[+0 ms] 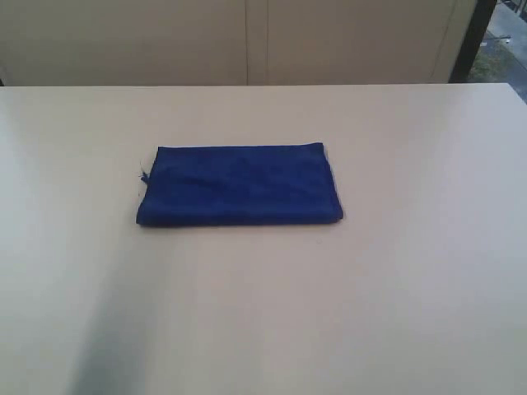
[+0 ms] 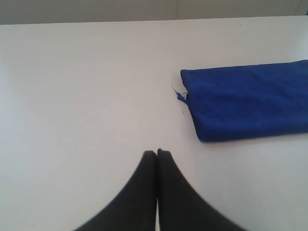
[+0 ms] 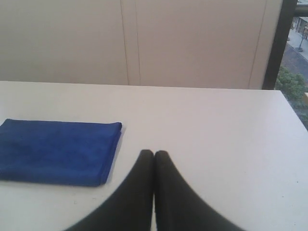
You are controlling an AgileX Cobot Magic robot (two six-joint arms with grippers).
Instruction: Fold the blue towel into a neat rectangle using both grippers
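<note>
The blue towel [image 1: 239, 185] lies flat on the white table [image 1: 395, 288] as a folded rectangle, with a loose thread at its left edge. The left wrist view shows that same towel [image 2: 248, 101] and thread beyond my left gripper [image 2: 157, 153], which is shut on nothing and hangs clear of the cloth. In the right wrist view the towel [image 3: 55, 151] lies to one side of my right gripper [image 3: 154, 153], also shut and empty. Neither gripper shows in the exterior view. The white tag is not visible.
A pale panelled wall [image 1: 247, 41] runs behind the table's far edge. At the back right a dark post [image 1: 475, 37] stands beside a window with greenery outside [image 3: 291, 82].
</note>
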